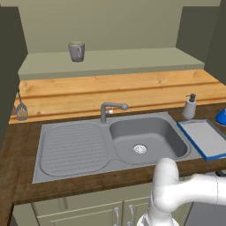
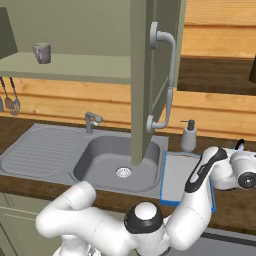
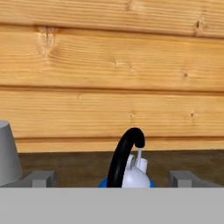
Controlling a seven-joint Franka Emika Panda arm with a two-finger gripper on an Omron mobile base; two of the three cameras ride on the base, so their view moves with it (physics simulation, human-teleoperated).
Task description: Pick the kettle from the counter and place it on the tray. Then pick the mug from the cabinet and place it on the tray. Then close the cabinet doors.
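Claw: your gripper [image 3: 112, 178] stands fully open, empty, its fingertips [image 3: 41, 177] either side of the kettle's handle without touching.
Kettle: the kettle [image 3: 127, 175] sits on the counter [image 1: 13, 154], far right, beyond the tray.
Tray: the tray [image 1: 204, 139] lies just right of the sink [image 1: 110, 143]; a soap bottle [image 1: 190, 107] stands behind it.
Mug: the mug [image 1: 77, 51] sits on the cabinet [image 1: 106, 59] shelf, far left.
Doors: you see the cabinet doors [image 2: 150, 75] open.

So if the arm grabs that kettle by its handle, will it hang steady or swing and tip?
The kettle looks rigid, so it probably won't flex. Its arched handle is thin and rounded, so it may pivot between the open end effector fingers and swing. The squat body suggests it will sit stably once set down.
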